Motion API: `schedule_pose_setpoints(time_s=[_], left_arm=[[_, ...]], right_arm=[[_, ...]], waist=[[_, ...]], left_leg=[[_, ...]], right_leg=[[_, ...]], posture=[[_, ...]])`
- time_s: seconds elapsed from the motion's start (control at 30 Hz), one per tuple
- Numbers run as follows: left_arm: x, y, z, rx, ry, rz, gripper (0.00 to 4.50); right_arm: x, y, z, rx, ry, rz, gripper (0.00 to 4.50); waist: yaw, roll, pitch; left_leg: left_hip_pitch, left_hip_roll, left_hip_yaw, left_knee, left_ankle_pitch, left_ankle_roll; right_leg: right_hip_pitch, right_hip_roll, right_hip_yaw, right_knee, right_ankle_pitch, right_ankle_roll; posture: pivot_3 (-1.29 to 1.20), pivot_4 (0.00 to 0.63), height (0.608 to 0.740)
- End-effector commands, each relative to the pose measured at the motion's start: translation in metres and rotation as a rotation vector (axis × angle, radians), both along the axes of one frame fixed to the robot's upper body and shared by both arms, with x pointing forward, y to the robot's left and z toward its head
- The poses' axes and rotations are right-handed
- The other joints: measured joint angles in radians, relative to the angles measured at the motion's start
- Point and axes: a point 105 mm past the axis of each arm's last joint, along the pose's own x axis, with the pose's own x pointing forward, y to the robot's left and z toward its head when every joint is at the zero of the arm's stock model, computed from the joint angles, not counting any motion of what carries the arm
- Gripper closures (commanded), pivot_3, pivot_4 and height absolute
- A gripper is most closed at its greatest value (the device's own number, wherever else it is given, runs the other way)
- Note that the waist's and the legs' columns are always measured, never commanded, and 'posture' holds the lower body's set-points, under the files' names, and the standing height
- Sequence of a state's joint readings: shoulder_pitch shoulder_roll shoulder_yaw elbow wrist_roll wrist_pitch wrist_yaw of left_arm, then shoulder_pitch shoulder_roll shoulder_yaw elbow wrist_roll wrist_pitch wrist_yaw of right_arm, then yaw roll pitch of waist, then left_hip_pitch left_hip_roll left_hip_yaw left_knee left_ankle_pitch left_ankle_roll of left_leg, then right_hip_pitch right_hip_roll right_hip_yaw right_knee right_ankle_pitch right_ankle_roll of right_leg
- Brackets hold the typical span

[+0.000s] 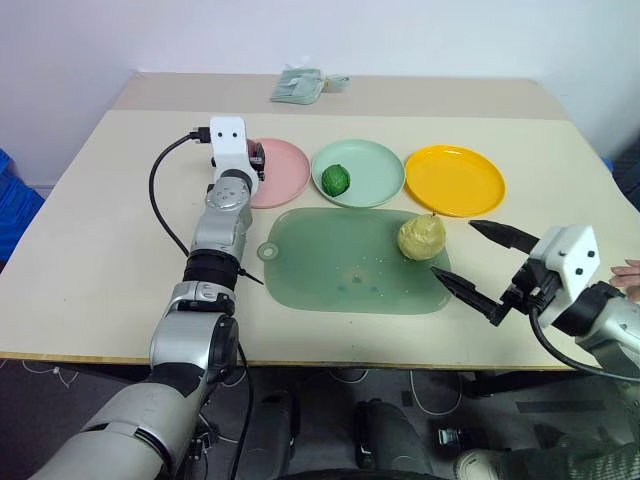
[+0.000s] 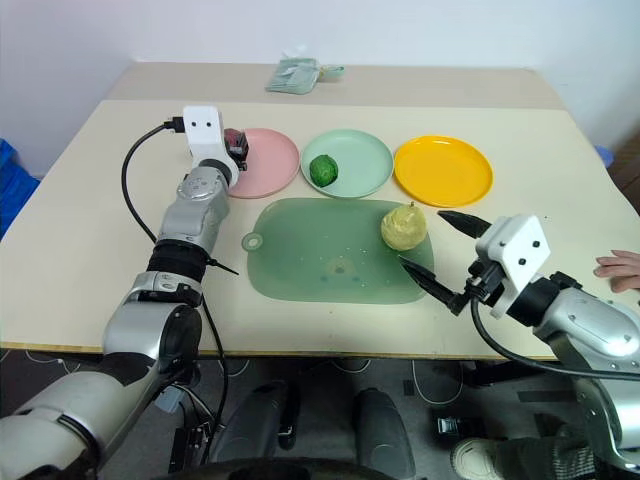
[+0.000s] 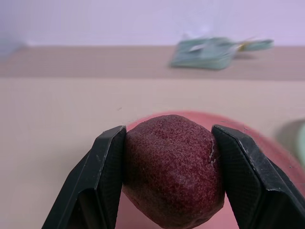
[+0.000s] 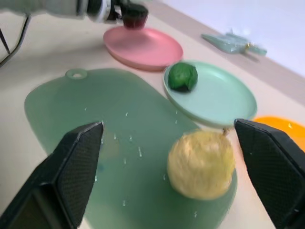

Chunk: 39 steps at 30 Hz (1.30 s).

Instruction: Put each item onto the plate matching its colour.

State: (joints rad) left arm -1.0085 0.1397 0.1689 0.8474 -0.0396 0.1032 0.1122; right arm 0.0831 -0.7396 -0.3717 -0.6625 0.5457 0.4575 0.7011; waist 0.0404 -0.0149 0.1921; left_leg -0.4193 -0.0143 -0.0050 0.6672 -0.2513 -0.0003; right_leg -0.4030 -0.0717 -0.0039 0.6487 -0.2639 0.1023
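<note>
Maroon and finely grainy, the oval toy is clamped between the two black fingers of the left gripper, held just above the near-left rim of the pink plate. The dark green bumpy ball is seen lying on the mint green plate, the middle one of three round shallow plates lined up toward the far edge of the tabletop. The yellow-orange plate is bare. The pale yellow pear-like lump rests on the right end of the translucent green cutting board, which is laid before the plates. The left arm is stretched forward and level. The right gripper is held level by the board's right end, its fingers spread wide with nothing between them, just short of the lump. A folded pale green cloth is seen near the tabletop's far edge, before a plain white wall.
</note>
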Motion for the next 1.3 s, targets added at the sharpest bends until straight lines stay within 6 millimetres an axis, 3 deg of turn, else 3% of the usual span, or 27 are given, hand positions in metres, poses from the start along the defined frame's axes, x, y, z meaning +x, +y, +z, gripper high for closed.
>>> schedule_pose_setpoints(time_s=[0.03, 0.3, 0.63, 1.27, 1.3], left_arm=[[0.004, -0.006, 0.014, 0.015, -0.058, -0.004, 1.8], [0.006, -0.008, 0.004, 0.017, -0.044, -0.005, 1.8], [0.004, -0.005, -0.006, -0.009, -0.026, -0.005, 1.8], [0.003, -0.008, -0.01, -0.048, -0.027, -0.05, 1.8], [0.003, -0.008, -0.009, -0.05, -0.031, -0.059, 1.5]], right_arm=[[0.002, 0.006, 0.007, -0.001, -0.05, 0.02, 0.0], [0.011, 0.028, 0.019, 0.029, -0.094, 0.104, 0.0], [0.017, 0.031, 0.025, 0.094, -0.11, 0.145, 0.0], [0.02, 0.055, 0.044, 0.239, -0.107, 0.258, 0.0], [0.022, 0.056, 0.046, 0.251, -0.103, 0.259, 0.0]], waist=[[-0.001, 0.0, 0.0], [-0.003, 0.0, 0.0], [-0.003, 0.0, 0.0], [-0.004, 0.0, 0.0], [-0.003, 0.0, 0.0]], left_leg=[[0.0, 0.0, 0.0, 0.0, 0.0, 0.0], [0.0, 0.0, 0.0, 0.0, 0.0, 0.0], [0.0, -0.001, 0.0, 0.0, 0.0, 0.0], [0.0, -0.001, 0.0, 0.0, 0.0, 0.0], [0.0, -0.001, 0.0, 0.0, 0.0, 0.0]], right_leg=[[0.0, 0.0, 0.0, 0.0, 0.0, 0.0], [-0.001, 0.0, 0.0, 0.0, 0.0, 0.0], [-0.001, 0.0, 0.0, 0.0, 0.0, 0.001], [-0.001, 0.0, 0.0, 0.0, 0.001, 0.001], [-0.001, 0.0, 0.0, 0.0, 0.001, 0.001]], posture=[[0.0, 0.15, 0.74], [0.0, 0.15, 0.74], [0.0, 0.15, 0.74], [0.0, 0.15, 0.74], [0.0, 0.15, 0.74]])
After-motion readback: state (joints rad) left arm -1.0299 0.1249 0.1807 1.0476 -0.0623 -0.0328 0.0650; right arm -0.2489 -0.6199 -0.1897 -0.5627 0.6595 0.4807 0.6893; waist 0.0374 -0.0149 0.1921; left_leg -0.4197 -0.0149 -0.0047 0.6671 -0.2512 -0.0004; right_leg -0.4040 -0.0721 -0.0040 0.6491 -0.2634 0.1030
